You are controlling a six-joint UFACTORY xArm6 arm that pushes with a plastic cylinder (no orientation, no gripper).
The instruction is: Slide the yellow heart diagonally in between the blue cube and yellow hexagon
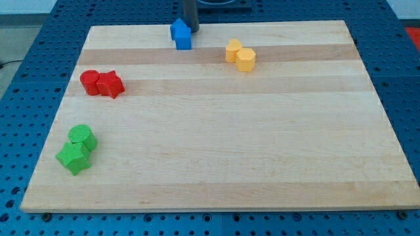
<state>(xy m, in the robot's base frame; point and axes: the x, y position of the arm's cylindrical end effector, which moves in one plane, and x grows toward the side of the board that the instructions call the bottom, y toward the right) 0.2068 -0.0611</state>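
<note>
The small yellow heart-shaped block [233, 50] is lying flat near the view's top, right of centre, touching the small yellow hexagonal block [246, 59], which is sitting just below and to its right; the two are forming one tight pair. The small blue cube-like block [183, 40] is resting well apart to their left, near the top edge, pressed against a second blue block just above it.

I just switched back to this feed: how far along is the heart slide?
Nothing looks done yet. The yellow heart sits touching the yellow hexagon near the view's top, not in the gap toward the blue cube. In hand: my rod stands at the view's top, just right of the blue blocks; my tip seems to be beside them, well left of the heart. Left: reach the heart and push it between cube and hexagon.
</note>
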